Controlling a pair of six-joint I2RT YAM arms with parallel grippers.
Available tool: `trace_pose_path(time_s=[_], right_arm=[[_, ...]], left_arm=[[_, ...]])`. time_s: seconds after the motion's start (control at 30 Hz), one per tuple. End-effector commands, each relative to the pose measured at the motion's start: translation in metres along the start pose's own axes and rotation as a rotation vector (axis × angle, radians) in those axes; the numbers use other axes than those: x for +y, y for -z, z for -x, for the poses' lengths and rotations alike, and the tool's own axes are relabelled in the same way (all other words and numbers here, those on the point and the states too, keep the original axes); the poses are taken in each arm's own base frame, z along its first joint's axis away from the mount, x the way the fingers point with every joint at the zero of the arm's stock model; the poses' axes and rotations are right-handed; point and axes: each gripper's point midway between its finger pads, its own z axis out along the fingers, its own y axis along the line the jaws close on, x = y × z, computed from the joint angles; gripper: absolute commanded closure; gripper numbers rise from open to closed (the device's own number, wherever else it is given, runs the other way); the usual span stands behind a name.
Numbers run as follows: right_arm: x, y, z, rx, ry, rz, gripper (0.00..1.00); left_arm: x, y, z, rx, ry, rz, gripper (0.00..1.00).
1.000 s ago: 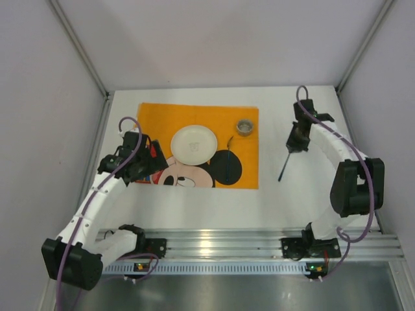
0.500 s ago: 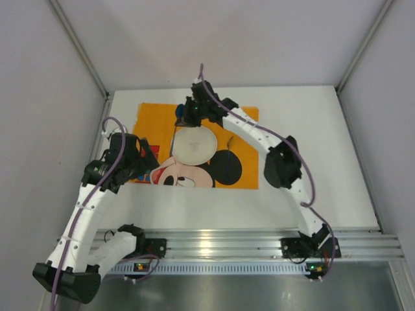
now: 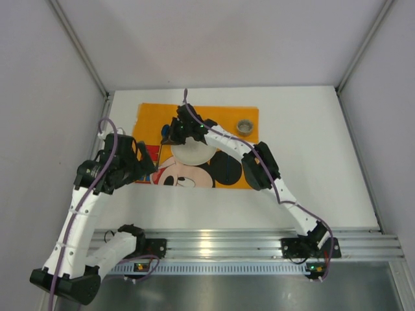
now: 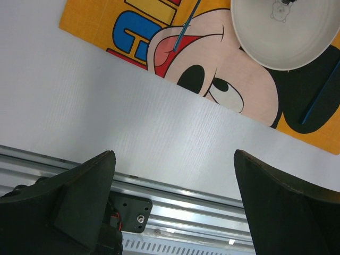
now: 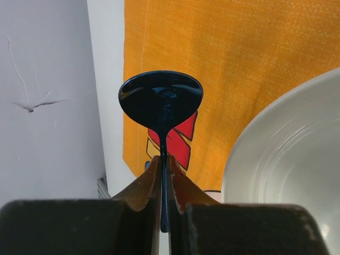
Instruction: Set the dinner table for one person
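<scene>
The white dinner table (image 3: 305, 168) carries an orange cartoon-mouse placemat (image 3: 152, 113) with a white plate (image 3: 194, 154) on it. My right gripper (image 3: 170, 135) reaches across to the plate's left edge. It is shut on a dark blue spoon (image 5: 160, 101), whose bowl sticks out past the fingertips over the placemat (image 5: 239, 53), beside the plate (image 5: 287, 175). The spoon's thin shaft (image 4: 185, 29) shows left of the plate (image 4: 284, 32) in the left wrist view. My left gripper (image 3: 144, 162) is open and empty above the table's near left part (image 4: 175, 196).
A small grey cup (image 3: 245, 125) stands at the placemat's far right corner. A second blue utensil (image 4: 320, 98) lies on the mat right of the plate. The metal mounting rail (image 3: 214, 243) runs along the near edge. Grey walls close in the left, right and back.
My right arm has swung from the table's right side across to the plate's left edge, carrying the spoon. My left arm has drawn back a little toward the left.
</scene>
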Motion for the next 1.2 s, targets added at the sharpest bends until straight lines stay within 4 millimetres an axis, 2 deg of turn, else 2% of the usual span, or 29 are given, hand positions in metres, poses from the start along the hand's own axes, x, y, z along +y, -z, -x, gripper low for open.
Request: trace_pose_path(time_s=[0.0,0.07,0.1,0.13,0.23,0.37,0.47,0.5,0.53,0.57,0.6,0.63,0.67,0.7,0.73,0.77,0.8,0.83,0.87,0.9,0.93,0.97,1.0,1.03,1.07,1.1,1.13,1.17], right_arm=[[0.028,-0.007,0.009,-0.049,0.035,0.104,0.96],[0.023,-0.012,0.006,-0.047,0.038,0.100,0.89],[0.021,-0.013,0.007,-0.047,0.040,0.097,0.83],[0.018,-0.014,0.006,-0.048,0.043,0.092,0.72],[0.020,-0.014,0.007,-0.055,0.062,0.095,0.61],[0.046,0.003,0.022,-0.093,0.108,0.150,0.52],[0.079,0.031,0.040,-0.135,0.165,0.217,0.42],[0.100,0.051,0.048,-0.158,0.188,0.255,0.40],[0.112,0.063,0.054,-0.177,0.220,0.281,0.37],[0.118,0.074,0.062,-0.191,0.236,0.299,0.29],[0.147,0.103,0.066,-0.211,0.273,0.354,0.19],[0.155,0.118,0.070,-0.227,0.317,0.365,0.08],[0.154,0.128,0.070,-0.228,0.337,0.356,0.01],[0.179,0.171,0.080,-0.283,0.379,0.381,0.00],[0.174,0.186,0.079,-0.296,0.444,0.335,0.00],[0.153,0.192,0.077,-0.290,0.465,0.260,0.00],[0.170,0.243,0.085,-0.388,0.519,0.229,0.00],[0.125,0.239,0.071,-0.344,0.574,0.091,0.00],[0.112,0.255,0.067,-0.363,0.607,0.032,0.00],[0.118,0.307,0.070,-0.473,0.635,-0.014,0.00],[0.065,0.302,0.050,-0.413,0.645,-0.141,0.00],[0.048,0.317,0.042,-0.422,0.648,-0.190,0.00],[0.046,0.357,0.039,-0.505,0.653,-0.224,0.00],[-0.003,0.353,0.014,-0.439,0.636,-0.316,0.00],[-0.022,0.364,0.005,-0.445,0.625,-0.358,0.00],[-0.024,0.391,-0.004,-0.500,0.616,-0.351,0.00],[-0.062,0.387,-0.027,-0.441,0.602,-0.408,0.00],[-0.072,0.393,-0.036,-0.439,0.597,-0.413,0.00]], left_arm=[[0.006,0.007,0.000,0.005,-0.037,0.020,0.02],[0.007,0.008,0.001,0.005,-0.047,0.026,0.02],[0.007,0.007,0.001,0.007,-0.049,0.029,0.02],[0.007,0.007,0.001,0.009,-0.052,0.028,0.02],[0.005,0.005,0.000,0.017,-0.053,0.023,0.02],[0.004,0.003,0.003,0.005,-0.051,0.020,0.01],[0.000,0.002,0.009,-0.014,-0.042,0.014,0.02],[-0.001,0.001,0.011,-0.020,-0.041,0.014,0.02],[-0.001,0.001,0.014,-0.031,-0.042,0.017,0.02],[-0.005,0.001,0.021,-0.053,-0.037,0.010,0.02],[-0.006,0.001,0.025,-0.068,-0.037,0.008,0.02],[-0.007,0.001,0.030,-0.085,-0.046,0.007,0.02],[-0.012,-0.002,0.040,-0.114,-0.047,0.002,0.02],[-0.014,-0.003,0.045,-0.130,-0.051,-0.001,0.01],[-0.017,-0.005,0.050,-0.142,-0.067,-0.004,0.01],[-0.024,-0.008,0.061,-0.167,-0.074,-0.014,0.01],[-0.025,-0.010,0.066,-0.181,-0.082,-0.003,0.02],[-0.025,-0.012,0.072,-0.196,-0.097,0.007,0.02],[-0.023,-0.013,0.079,-0.220,-0.106,0.031,0.02],[-0.026,-0.017,0.088,-0.252,-0.110,0.029,0.03],[-0.027,-0.017,0.094,-0.280,-0.128,0.032,0.03],[-0.024,-0.025,0.092,-0.284,-0.147,0.046,0.03],[-0.027,-0.023,0.107,-0.368,-0.149,0.032,0.03],[-0.025,-0.026,0.110,-0.402,-0.152,0.038,0.03],[-0.018,-0.044,0.099,-0.400,-0.166,0.061,0.04],[-0.010,-0.049,0.100,-0.434,-0.174,0.093,0.05],[-0.016,-0.043,0.112,-0.532,-0.148,0.049,0.06],[-0.009,-0.061,0.097,-0.520,-0.168,0.054,0.08]])
